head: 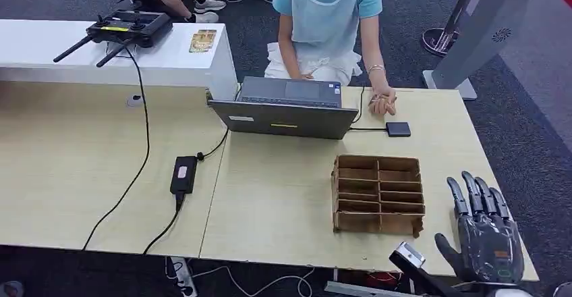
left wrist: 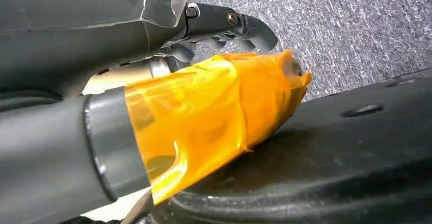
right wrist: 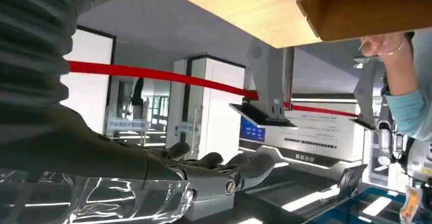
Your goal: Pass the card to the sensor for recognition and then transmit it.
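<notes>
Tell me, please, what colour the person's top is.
Light blue top, clearest in the head view.

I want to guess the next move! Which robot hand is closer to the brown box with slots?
Probably the right hand: it hovers open beside the cardboard box on the table. The left hand hangs low over carpet.

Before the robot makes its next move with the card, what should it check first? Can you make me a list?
1. Right hand free to grasp: ok, fingers apart, holding nothing, beside the table's right end.
2. Left hand free: cannot tell; the left wrist view shows it close up, with orange tape on the thumb.
3. Card spotted: cannot tell; the cardboard box has slots, but no card is clearly visible in them.
4. Sensor spotted: cannot tell; a small dark pad is wired to the laptop.
5. Path free of people: not ok, a person's hand rests beside that pad.
</notes>
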